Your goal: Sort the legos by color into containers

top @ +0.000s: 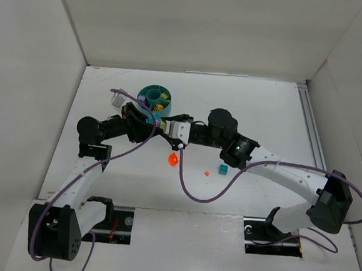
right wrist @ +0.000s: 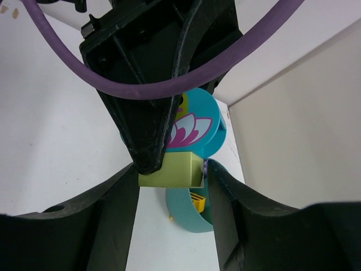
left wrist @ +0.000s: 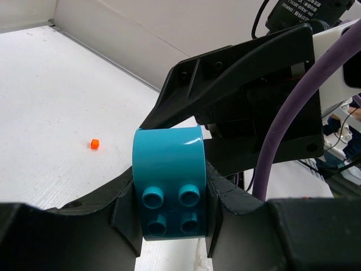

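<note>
Left hand (left wrist: 171, 199): pressed on a teal curved piece (left wrist: 167, 158), four studs facing the wrist camera, one finger on each flank; held above the counter (top: 264, 117), just on the near side of the bowl (top: 144, 94).

Right hand (right wrist: 172, 166): pinching a lime green brick (right wrist: 169, 175), fingers against both sides; nose to nose with the left hand, whose black finger lies across the brick's top; a round teal face with a pink-and-white flower (right wrist: 192, 131) sits just behind the brick (whether this is part of the left hand's piece, cannot tell).

Bowl: teal, round, sectioned, at the far side of the counter, left of the middle; yellow bits (top: 162, 98) in its sections on the right.

Loose on the counter, near side of the hands: orange piece (top: 174, 159); small orange bit (top: 207, 173); teal brick (top: 223, 169) just beside the right arm.
</note>
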{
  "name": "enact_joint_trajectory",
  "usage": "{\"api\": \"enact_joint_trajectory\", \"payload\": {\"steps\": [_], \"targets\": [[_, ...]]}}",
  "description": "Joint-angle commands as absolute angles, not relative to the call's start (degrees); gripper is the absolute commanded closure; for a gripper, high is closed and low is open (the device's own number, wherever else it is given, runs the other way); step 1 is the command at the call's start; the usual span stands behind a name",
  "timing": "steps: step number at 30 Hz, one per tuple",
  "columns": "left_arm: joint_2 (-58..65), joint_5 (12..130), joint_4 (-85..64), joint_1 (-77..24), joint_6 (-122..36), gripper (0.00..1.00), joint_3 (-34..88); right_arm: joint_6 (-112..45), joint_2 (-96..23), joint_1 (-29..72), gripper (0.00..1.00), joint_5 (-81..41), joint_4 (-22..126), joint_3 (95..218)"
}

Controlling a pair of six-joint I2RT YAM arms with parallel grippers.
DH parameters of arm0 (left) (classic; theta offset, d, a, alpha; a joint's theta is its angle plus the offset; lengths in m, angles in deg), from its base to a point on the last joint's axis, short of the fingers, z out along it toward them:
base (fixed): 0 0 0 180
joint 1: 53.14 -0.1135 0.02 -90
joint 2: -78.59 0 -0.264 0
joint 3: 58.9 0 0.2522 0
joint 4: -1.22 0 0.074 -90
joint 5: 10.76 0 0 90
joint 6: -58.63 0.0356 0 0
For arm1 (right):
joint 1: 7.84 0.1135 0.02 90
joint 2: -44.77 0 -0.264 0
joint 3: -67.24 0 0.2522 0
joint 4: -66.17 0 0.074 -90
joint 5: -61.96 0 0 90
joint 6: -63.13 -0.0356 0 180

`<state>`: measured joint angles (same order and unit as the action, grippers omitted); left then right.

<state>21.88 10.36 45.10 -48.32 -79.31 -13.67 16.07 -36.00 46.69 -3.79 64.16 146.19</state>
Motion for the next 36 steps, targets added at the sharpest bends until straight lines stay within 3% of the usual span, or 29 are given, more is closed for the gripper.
{"api": "enact_joint_trajectory", "payload": {"steps": [1, 5, 10, 14, 15, 20, 32, 36], "targets": [[23.5, 10.0, 49.5, -48.0, -79.5, 0.99, -13.2, 14.3, -35.6, 47.4, 0.44, -1.5, 68.9, 148.8], [23.0, 10.5, 49.5, -48.0, -79.5, 0.99, -13.2, 13.7, -35.6, 47.4, 0.44, -1.0, 69.5, 148.2], [22.4, 10.5, 51.1, -48.0, -80.7, 0.99, -13.2, 13.2, -36.1, 47.4, 0.73, -1.5, 70.9, 148.2], [22.4, 10.5, 51.1, -48.0, -81.2, 0.92, -13.2, 13.2, -36.1, 47.4, 0.79, -1.5, 70.9, 147.7], [22.4, 10.5, 51.1, -48.0, -81.2, 0.86, -13.2, 13.2, -36.1, 47.4, 0.81, -1.5, 70.9, 147.7], [21.9, 10.5, 50.5, -48.0, -81.2, 0.67, -13.2, 13.2, -36.1, 47.4, 0.84, -2.5, 69.5, 147.2], [23.0, 11.0, 48.1, -48.6, -80.7, 0.56, -13.2, 15.9, -35.0, 47.4, 0.86, -4.2, 63.8, 146.0], [23.0, 11.0, 46.7, -48.6, -80.1, 0.60, -13.2, 16.6, -34.9, 47.4, 0.86, -4.7, 63.3, 146.0]]}}
